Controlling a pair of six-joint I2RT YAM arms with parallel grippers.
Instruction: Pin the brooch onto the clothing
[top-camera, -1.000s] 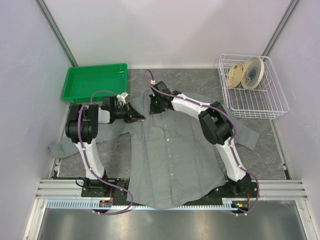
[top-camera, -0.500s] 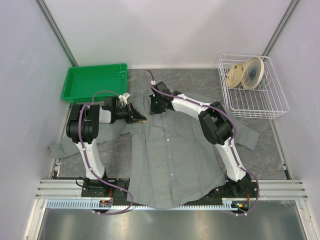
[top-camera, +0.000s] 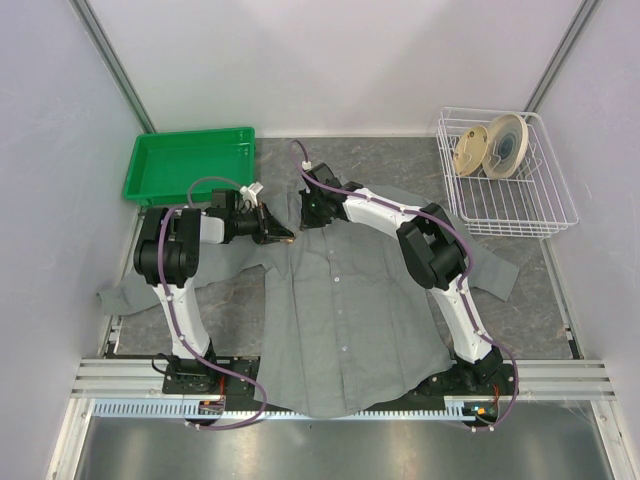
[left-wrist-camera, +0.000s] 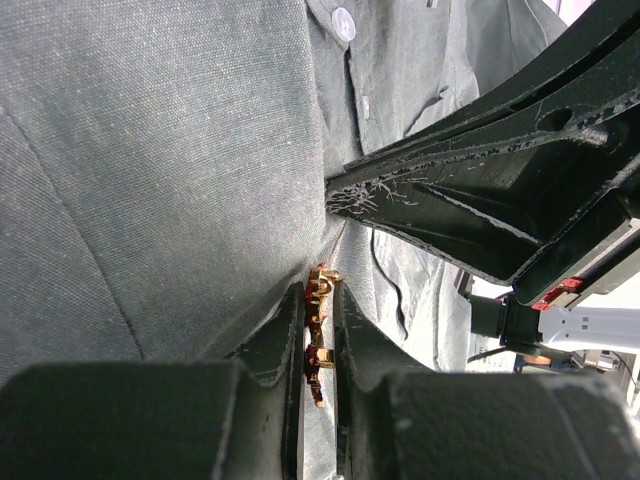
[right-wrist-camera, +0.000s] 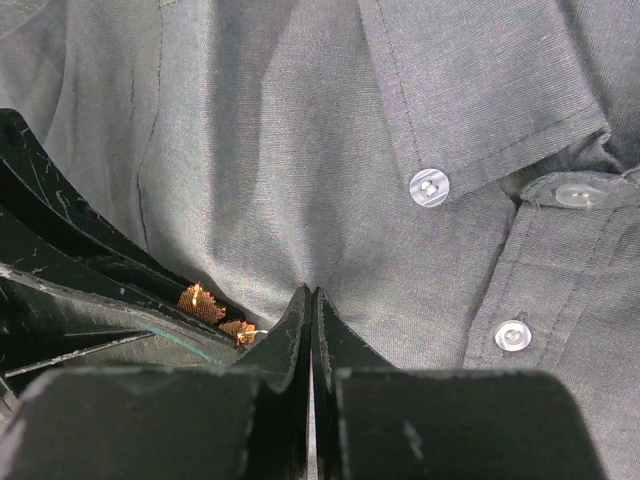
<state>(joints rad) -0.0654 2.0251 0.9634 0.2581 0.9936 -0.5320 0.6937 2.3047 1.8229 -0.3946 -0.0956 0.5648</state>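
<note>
Pinching the tiny orange-red brooch (left-wrist-camera: 318, 335), the left jaws edged nearer the grey cloth shirt (right-wrist-camera: 300, 150) that the right jaws pinch, ready to pin.

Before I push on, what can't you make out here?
- Brooch pin tip: left wrist view, buried between left gripper fingers.
- Brooch in right wrist view: mostly behind the left gripper.
- Brooch in top view: too small.
- Whether the pin has entered the shirt: no view shows.

A green tray (top-camera: 185, 172) is seen left of the left gripper (top-camera: 275, 235); a wire basket (top-camera: 520, 215) holding discs (top-camera: 487, 145) is seen well right of the right gripper (top-camera: 308, 215).
</note>
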